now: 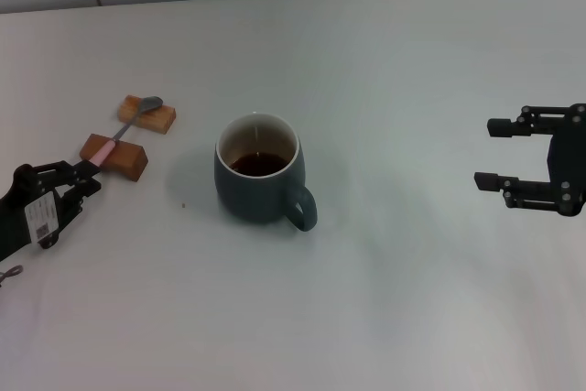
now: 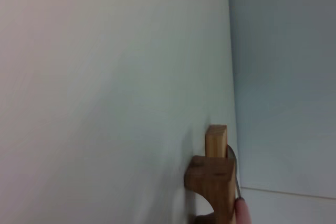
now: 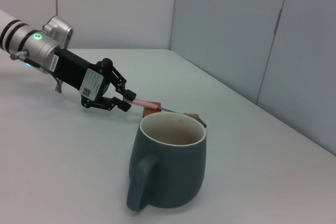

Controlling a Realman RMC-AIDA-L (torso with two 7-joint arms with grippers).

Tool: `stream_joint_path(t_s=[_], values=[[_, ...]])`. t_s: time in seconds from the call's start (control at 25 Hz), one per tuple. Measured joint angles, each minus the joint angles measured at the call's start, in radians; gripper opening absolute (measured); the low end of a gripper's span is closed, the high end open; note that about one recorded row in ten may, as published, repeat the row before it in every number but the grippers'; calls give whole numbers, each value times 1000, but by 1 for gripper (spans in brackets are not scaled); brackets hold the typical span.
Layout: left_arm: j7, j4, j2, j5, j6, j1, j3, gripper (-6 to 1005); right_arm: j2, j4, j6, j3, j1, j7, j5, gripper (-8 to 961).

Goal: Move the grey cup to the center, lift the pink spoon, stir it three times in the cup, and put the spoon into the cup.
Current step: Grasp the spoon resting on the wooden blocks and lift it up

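Pink spoon [image 1: 126, 127] bridges two wooden blocks [image 1: 114, 157], left of grey cup [image 1: 261, 180] at desk [image 1: 385, 299] centre. Left claw [image 1: 81, 178] sits at handle tip; grip: closed on it. End-only pinch risks spoon pivoting or dragging blocks. Right claw [image 1: 499, 153] wide, idle.

The left end effector [image 3: 125, 99] is matte black with slim linked fingers and a white printed label on its body. Behind it sits a silver wrist section with black bands and a small green light. The right end effector [image 1: 496, 153] is also black, with small pale screws.
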Motion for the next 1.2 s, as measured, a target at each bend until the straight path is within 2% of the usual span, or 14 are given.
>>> stream_joint_path(t_s=[1.2], values=[[9, -1, -5, -38, -16, 1, -1, 148, -2, 0, 2, 9, 0, 0, 0, 649]])
